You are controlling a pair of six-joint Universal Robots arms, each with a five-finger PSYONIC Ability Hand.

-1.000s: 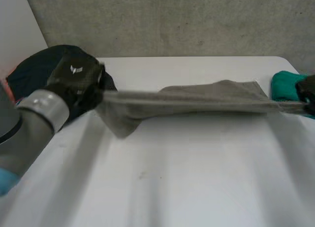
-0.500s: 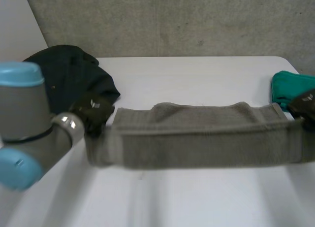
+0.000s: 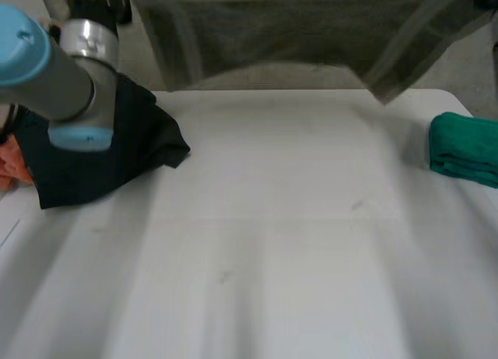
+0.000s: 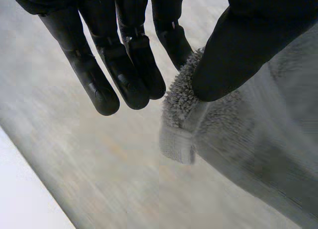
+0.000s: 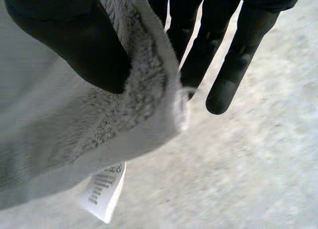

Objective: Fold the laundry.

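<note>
A grey-green towel [image 3: 296, 32] hangs stretched wide in the air above the far side of the white table [image 3: 272, 242]. My left hand [image 4: 124, 50] pinches one upper corner of the towel [image 4: 208, 129] between thumb and straight fingers. My right hand [image 5: 64, 35] pinches the opposite corner of the towel [image 5: 99, 124] the same way, and a white care label [image 5: 107, 189] dangles below that corner. The left arm [image 3: 47, 63] reaches up at the left of the head view.
A dark garment [image 3: 101, 149] lies heaped at the table's far left, with a bit of orange cloth [image 3: 12, 164] beside it. A folded green cloth [image 3: 465, 149] sits at the right edge.
Both hands have raised the towel from just above the table to high in the air, and it now hangs spread out rather than bunched. The left arm swung upward.
</note>
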